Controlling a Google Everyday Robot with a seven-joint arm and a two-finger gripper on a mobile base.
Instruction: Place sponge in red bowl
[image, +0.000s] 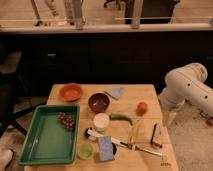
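Observation:
The sponge (105, 148), a small blue-grey block, lies near the table's front edge, just below the white cup (101, 121). At the table's far left corner sits the red bowl (71, 92), shallow, orange-red and with nothing in it. My white arm stands off the table's right side. Its gripper (169, 119) hangs high beside the right edge, open and holding nothing, well right of the sponge and far from the bowl.
A green tray (42, 142) with grapes (66, 120) fills the left front. A dark bowl (98, 102), a blue cloth (116, 92), an orange (142, 108), a green pepper (121, 118), a banana (135, 131), a small green cup (85, 150) and a long utensil (137, 148) crowd the middle.

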